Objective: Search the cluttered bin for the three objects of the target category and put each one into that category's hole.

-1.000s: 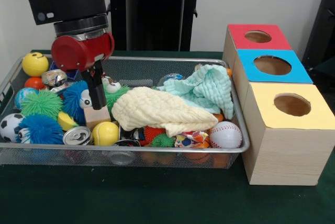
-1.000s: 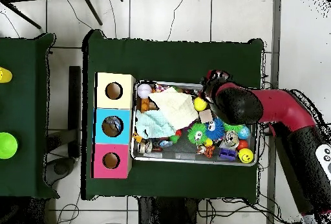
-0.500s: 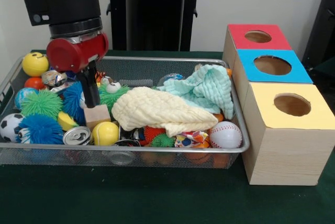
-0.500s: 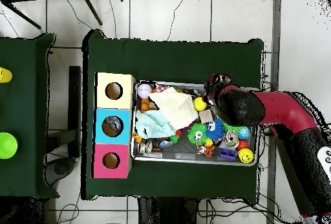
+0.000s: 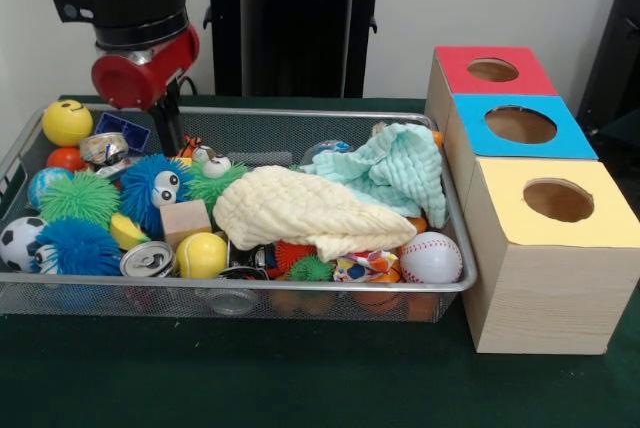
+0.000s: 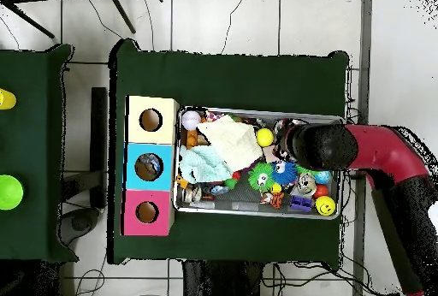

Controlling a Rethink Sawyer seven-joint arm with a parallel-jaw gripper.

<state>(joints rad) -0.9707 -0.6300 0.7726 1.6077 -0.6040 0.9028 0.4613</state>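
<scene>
CHANGE: gripper [image 5: 172, 133] moved away from the wooden block [image 5: 185, 220], empty; spread not discernible | BIN: cluttered bin [image 5: 300, 115] mid-table | HOLE: hole [image 5: 520, 124] in blue box toward table's right edge, front view | STATUS: no object extracted.

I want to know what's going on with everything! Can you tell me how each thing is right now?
claw: above the toys, holding nothing I can see
wire bin: crammed with toys
wooden block: lying loose in the bin
yellow cloth: rumpled over toys
blue box hole: open, nothing sticking out
</scene>
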